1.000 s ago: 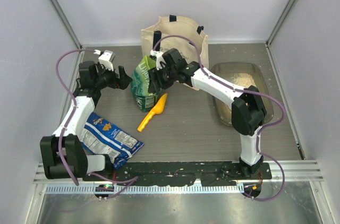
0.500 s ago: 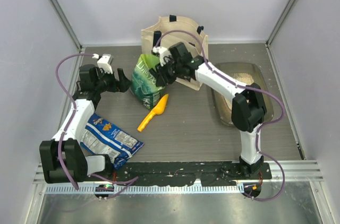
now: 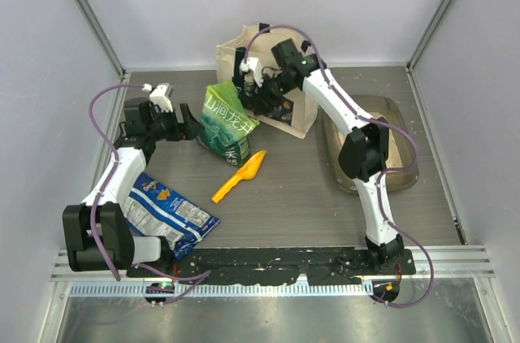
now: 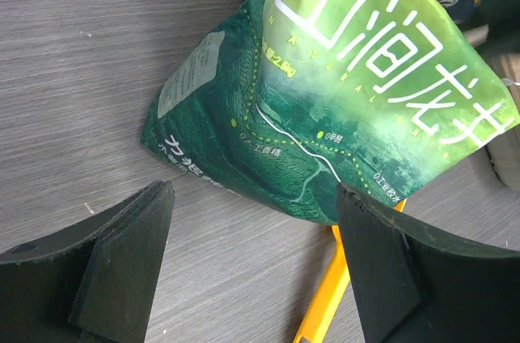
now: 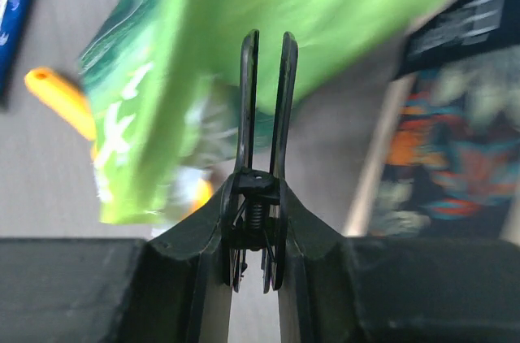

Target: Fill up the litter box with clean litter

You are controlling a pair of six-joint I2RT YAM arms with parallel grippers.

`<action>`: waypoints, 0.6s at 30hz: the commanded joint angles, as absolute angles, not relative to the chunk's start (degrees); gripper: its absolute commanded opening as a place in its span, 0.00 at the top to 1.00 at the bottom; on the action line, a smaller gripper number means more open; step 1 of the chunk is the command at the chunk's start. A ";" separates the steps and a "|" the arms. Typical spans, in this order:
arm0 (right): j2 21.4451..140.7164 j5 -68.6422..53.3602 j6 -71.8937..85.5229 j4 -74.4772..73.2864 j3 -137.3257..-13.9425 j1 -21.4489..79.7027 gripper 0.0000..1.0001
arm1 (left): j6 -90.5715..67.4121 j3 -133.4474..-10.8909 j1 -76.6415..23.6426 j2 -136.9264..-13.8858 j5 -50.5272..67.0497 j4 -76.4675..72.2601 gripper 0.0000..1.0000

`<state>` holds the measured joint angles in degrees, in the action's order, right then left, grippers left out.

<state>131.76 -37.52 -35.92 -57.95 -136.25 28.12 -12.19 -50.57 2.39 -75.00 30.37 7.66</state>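
Observation:
The litter box (image 3: 406, 166) lies at the right, partly behind my right arm, with a thin layer of pale clean litter (image 3: 372, 121) inside. The green-and-white pouch (image 3: 226, 119) stands tilted at centre and also shows in the left wrist view (image 4: 325, 107). My left gripper (image 3: 188, 121) is open just left of the pouch, and the jaws (image 4: 252, 197) stand wide apart around bare table in front of its base. My right gripper (image 3: 253, 87) hovers by the pouch's top, in front of the tote bag. It is shut on a black spring clip (image 5: 266, 99).
A cream canvas tote bag (image 3: 272, 42) stands at the back behind the pouch. An orange scoop (image 3: 240, 176) lies on the table in front of the pouch, and a blue snack bag (image 3: 166, 213) lies near the left arm's base. Walls enclose the table.
My right gripper has risen and moved back right from the pouch's top toward the tote bag, clip in its jaws. The pouch has shifted and tilted. The left gripper barely moved.

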 commanded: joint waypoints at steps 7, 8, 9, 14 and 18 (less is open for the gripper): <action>97.93 -35.69 -43.21 -56.23 -99.17 29.88 0.99 | -9.23 -53.96 2.55 -73.04 31.11 11.07 0.16; 94.95 -35.16 -44.90 -57.55 -96.53 29.97 0.98 | -9.05 -54.05 2.64 -73.04 31.03 11.16 0.16; 93.70 -34.90 -46.48 -59.05 -91.46 29.88 0.98 | -9.14 -54.14 2.55 -73.04 30.94 11.25 0.16; 87.28 -30.86 -57.02 -62.58 -75.08 32.16 0.96 | -8.88 -54.49 2.55 -73.91 31.20 11.42 0.16; 88.14 -30.41 -57.31 -59.08 -66.54 32.61 0.89 | -8.35 -54.93 2.20 -74.00 31.38 12.30 0.16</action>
